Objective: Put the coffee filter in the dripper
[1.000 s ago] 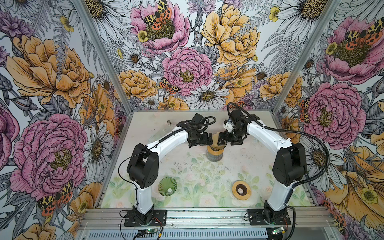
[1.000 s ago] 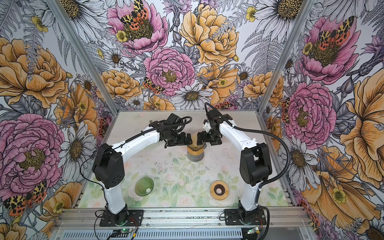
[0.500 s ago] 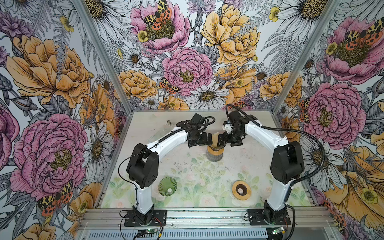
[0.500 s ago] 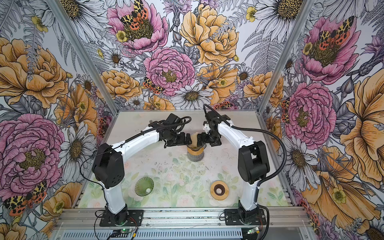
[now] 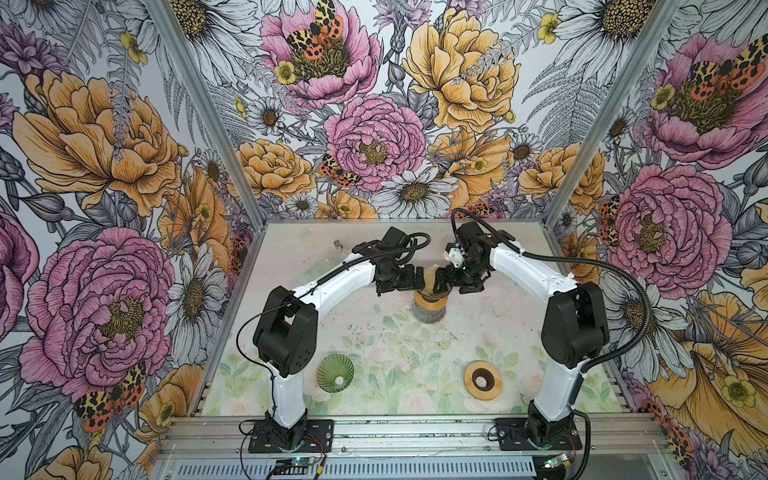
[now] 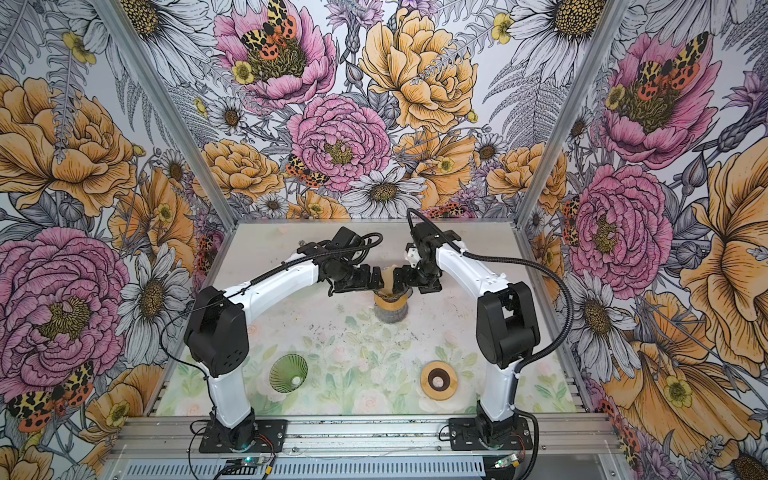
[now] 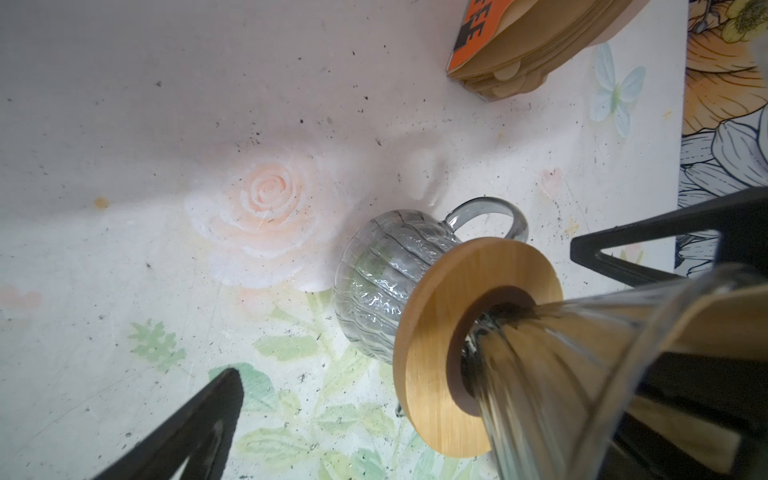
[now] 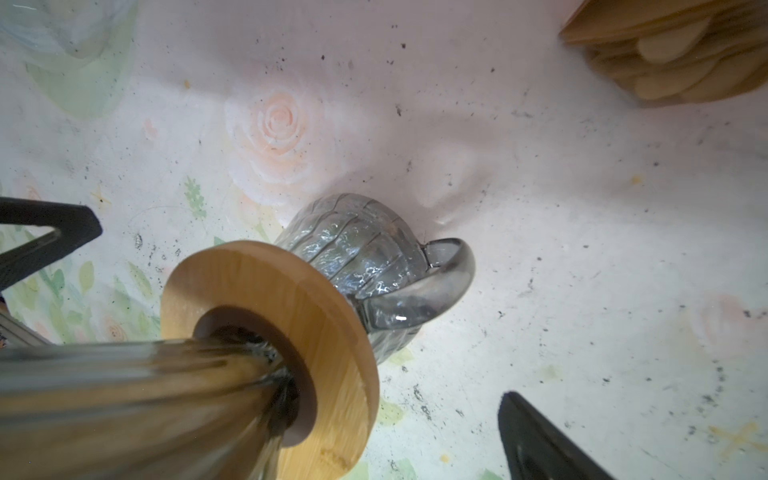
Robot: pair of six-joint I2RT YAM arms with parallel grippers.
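Note:
A clear glass dripper (image 5: 431, 294) sits in a wooden ring (image 7: 436, 332) on top of a ribbed glass mug (image 5: 428, 313) at mid-table. A pale brown coffee filter (image 5: 430, 275) stands in its cone, and shows through the glass in the left wrist view (image 7: 727, 316). My left gripper (image 5: 417, 279) and right gripper (image 5: 442, 283) meet over the dripper from opposite sides. Both are open wide, each with the cone (image 8: 124, 395) close against one finger. The finger on the cone's side of each gripper shows beside the glass.
A stack of brown filters (image 7: 540, 41) in an orange-labelled pack lies behind the mug near the back wall. A green ribbed cone (image 5: 335, 372) lies at the front left. A second wooden ring (image 5: 482, 379) lies at the front right.
The right arm's elbow has shifted slightly inward. Both grippers stay at the dripper, with their jaws as wide as before.

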